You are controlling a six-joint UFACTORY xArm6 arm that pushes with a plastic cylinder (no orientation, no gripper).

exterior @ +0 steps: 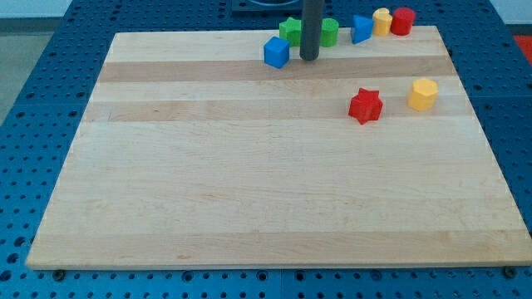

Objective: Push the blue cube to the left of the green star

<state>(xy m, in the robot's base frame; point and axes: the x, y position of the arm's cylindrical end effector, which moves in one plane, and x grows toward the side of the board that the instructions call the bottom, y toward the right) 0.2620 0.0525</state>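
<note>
Camera view has the blue cube (276,51) at seven o'clock of the green star (290,30), my tip (309,57) — bare rod, grasping nothing — just beside the cube at three o'clock; pushing seems underway, next nudging toward ten o'clock.

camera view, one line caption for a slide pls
My tip rests just right of the blue cube, beside green blocks at the wooden board's top edge.
</note>
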